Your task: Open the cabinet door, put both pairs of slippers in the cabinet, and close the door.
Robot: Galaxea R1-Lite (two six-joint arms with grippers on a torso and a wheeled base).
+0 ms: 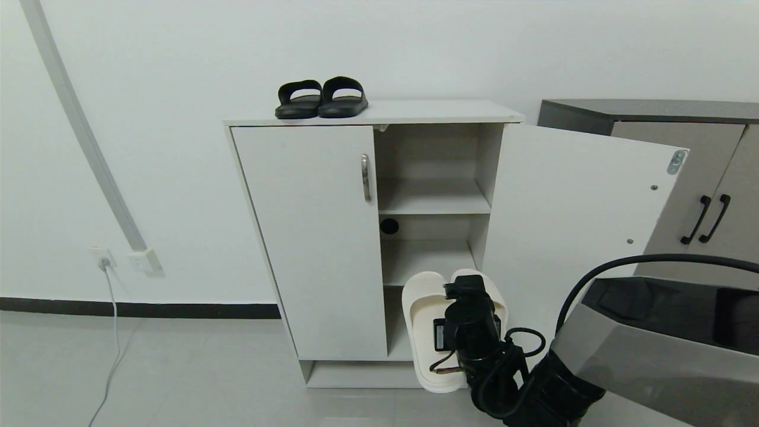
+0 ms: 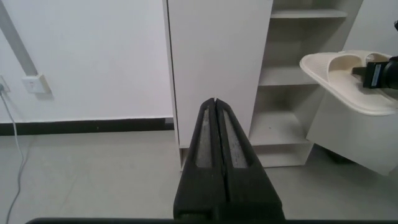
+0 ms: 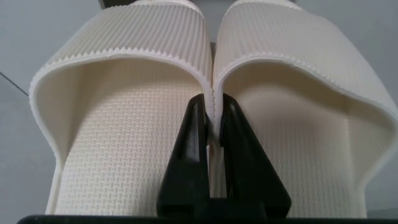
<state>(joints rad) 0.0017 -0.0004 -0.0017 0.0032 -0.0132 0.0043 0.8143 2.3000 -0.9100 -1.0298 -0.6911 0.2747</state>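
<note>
A white cabinet [image 1: 308,237] stands against the wall with its right door [image 1: 569,225] swung open and its left door shut. Shelves [image 1: 433,204] show inside. A pair of black slippers [image 1: 321,99] sits on the cabinet top. My right gripper [image 1: 459,293] hangs in front of the open lower compartment, shut on the inner edges of a pair of white slippers [image 1: 424,323]. In the right wrist view the fingers [image 3: 196,134] pinch both white slippers [image 3: 130,130] together. My left gripper [image 2: 214,109] is shut and holds nothing, low in front of the cabinet [image 2: 217,62], with the white slippers [image 2: 342,78] off to its side.
A grey cabinet [image 1: 705,178] with black handles stands right of the open door. A wall socket with a cable [image 1: 109,320] is at the left, and a slanted conduit [image 1: 77,124] runs up the wall. Bare floor lies left of the cabinet.
</note>
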